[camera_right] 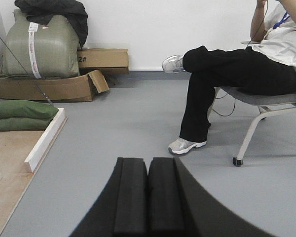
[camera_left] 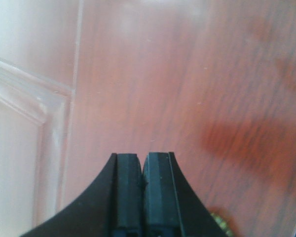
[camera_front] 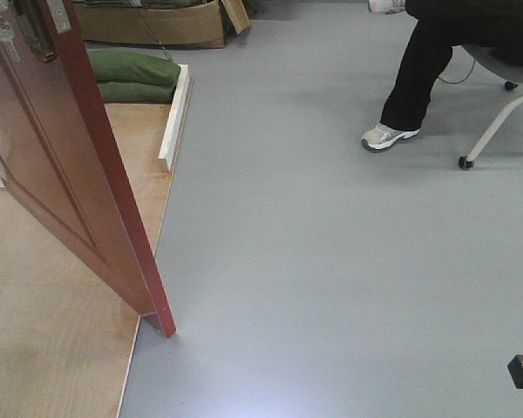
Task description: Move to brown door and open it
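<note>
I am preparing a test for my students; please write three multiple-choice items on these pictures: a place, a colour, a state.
1. In the front view, the brown door stands at: A the left; B the right; C the top centre.
2. The flat bags stacked by the white beam are: A blue; B yellow; C green.
3. The right gripper is: A wide open; B shut on nothing; C shut on a key.
Key: 1 A, it fills the left edge; 2 C, both are green; 3 B, its fingers meet with nothing between them.
</note>
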Tool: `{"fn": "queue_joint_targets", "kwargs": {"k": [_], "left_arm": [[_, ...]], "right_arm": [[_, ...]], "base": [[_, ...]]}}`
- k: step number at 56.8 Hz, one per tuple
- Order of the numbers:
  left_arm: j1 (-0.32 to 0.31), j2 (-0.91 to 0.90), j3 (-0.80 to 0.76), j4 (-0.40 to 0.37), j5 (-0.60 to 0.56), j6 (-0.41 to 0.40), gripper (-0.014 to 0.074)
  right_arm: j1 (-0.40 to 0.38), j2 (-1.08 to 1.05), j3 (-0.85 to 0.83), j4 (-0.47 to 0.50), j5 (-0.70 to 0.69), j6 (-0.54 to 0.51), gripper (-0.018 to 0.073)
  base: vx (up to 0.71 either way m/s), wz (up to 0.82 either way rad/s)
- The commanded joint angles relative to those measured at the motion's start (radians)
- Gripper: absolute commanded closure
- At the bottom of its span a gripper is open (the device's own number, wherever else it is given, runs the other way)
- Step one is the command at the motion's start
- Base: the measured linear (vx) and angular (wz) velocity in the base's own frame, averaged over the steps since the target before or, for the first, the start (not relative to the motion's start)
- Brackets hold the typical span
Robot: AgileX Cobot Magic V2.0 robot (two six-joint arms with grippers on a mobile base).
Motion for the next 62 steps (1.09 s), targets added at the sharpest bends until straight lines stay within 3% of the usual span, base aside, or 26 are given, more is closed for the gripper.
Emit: {"fn": "queue_joint_targets", "kwargs": {"k": [1,62], "left_arm": [[-0.003,-0.042,-0.032,-0.003,-0.062,-0.002,0.0603],[-0.003,-0.042,-0.032,-0.003,-0.056,-0.002,0.0603]], "right_arm": [[0.0,-0.006,0.006,-0.004,-0.079,-0.006,0.0559],[0.0,-0.006,0.006,-0.004,-0.078,-0.006,0.0559]], "base": [[0.0,0.0],[0.0,0.0]]}}
